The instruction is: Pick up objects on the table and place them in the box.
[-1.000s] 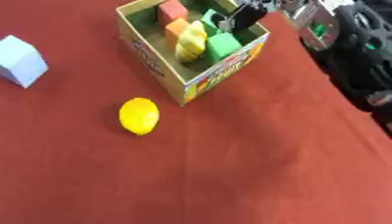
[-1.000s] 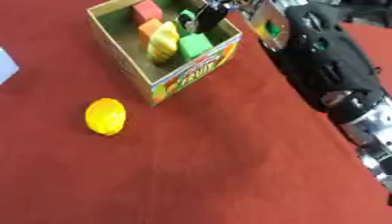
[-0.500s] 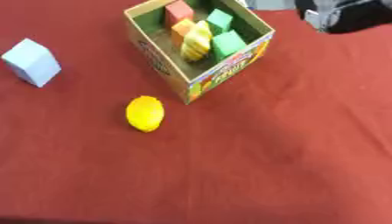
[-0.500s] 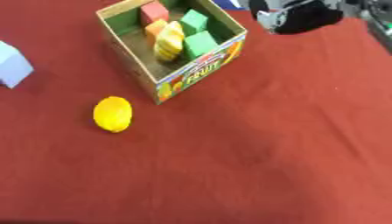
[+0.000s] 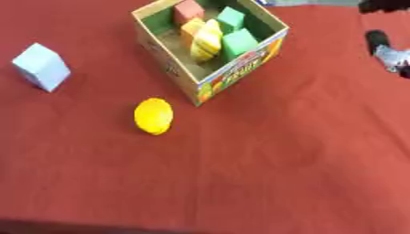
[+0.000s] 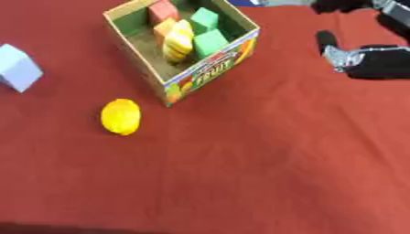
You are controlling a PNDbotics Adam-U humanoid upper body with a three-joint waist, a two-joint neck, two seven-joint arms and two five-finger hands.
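Note:
An open cardboard box [image 5: 240,71] with fruit print stands at the top centre of the red table. Inside it lie a red block [image 5: 190,9], two green blocks [image 5: 239,43], an orange piece [image 5: 192,26] and a yellow striped piece [image 5: 208,41]. A yellow lemon-like fruit [image 5: 153,116] lies on the cloth just in front and left of the box. A light blue cube [image 5: 41,67] sits at the far left. My right hand [image 6: 376,61] shows only in part at the upper right edge, well clear of the box and holding nothing that I can see.
The red cloth [image 5: 264,173] covers the whole table, with a dark front edge along the bottom. A strip of pale surface shows at the far edge behind the box.
My right hand has drawn back from above the box to the upper right edge. A green block now lies in the box. The camera has also shifted.

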